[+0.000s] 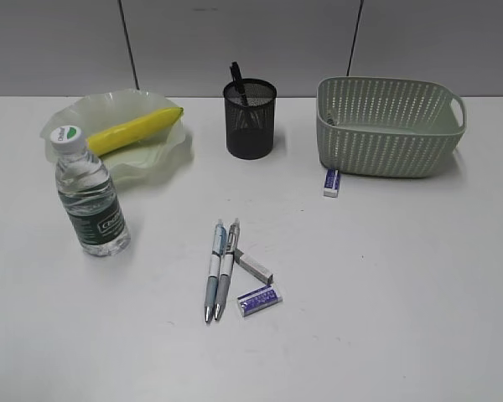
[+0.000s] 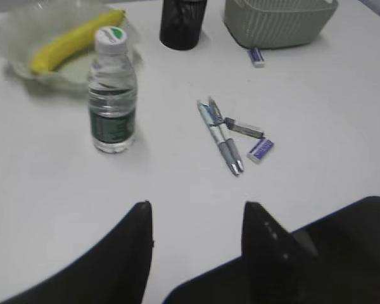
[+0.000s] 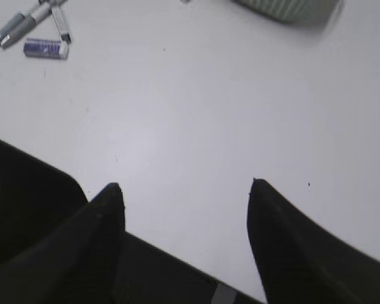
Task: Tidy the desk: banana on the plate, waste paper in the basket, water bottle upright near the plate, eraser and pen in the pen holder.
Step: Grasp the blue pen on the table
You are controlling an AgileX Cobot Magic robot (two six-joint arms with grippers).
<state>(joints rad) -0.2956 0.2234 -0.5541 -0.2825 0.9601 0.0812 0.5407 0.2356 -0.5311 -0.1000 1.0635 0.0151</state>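
On the white worktop (image 1: 402,293), at its far left, the plate (image 1: 67,117) holds the banana (image 1: 134,131), which lies across the dish with its stem end toward the pen holder (image 1: 250,121). Just in front of the plate the water bottle (image 1: 90,201) stands upright, white cap on top. The pen holder sits at the far middle and has one dark pen (image 1: 236,82) standing in it, leaning left. To its right the basket (image 1: 386,134) shows a small light-and-dark thing inside, at its left end; no waste paper is visible in any view. One eraser in a purple-and-white sleeve (image 1: 331,182) lies just in front of the basket's near left corner. Nearer the middle, two grey-and-white pens (image 1: 218,270) lie side by side, touching; a grey eraser (image 1: 254,265) rests against them and another purple-sleeved eraser (image 1: 260,300) lies just beside it. Both arms hang over bare worktop: the left gripper (image 2: 198,218) has its fingers parted with nothing between them, and the right gripper (image 3: 183,193) has its fingers spread wider, also holding nothing.
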